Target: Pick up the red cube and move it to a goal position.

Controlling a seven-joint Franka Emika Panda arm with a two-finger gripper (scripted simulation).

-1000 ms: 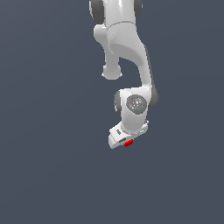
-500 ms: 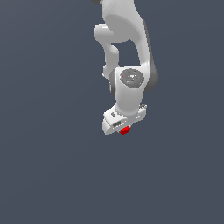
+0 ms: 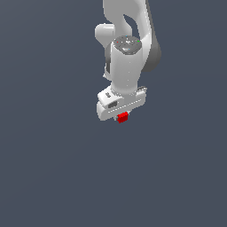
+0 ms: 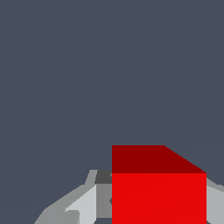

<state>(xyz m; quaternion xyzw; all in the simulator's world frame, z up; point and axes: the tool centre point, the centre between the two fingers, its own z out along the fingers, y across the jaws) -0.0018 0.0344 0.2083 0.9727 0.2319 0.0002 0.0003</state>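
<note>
The red cube [image 3: 123,117] is tiny and bright red, held just under the white gripper [image 3: 122,116] in the exterior view. The gripper is shut on it, and its hand body hides most of the fingers from that view. In the wrist view the red cube [image 4: 157,188] fills the space between the grey fingers [image 4: 83,203], one on each side of it. The white arm [image 3: 128,57] stands upright above the gripper. No goal marker shows in either view.
A plain dark grey surface [image 3: 53,168] fills both views around the arm. No other objects or edges show.
The arm has swung toward the exterior view's left and straightened up, carrying the red cube with it. The cube stays in the gripper.
</note>
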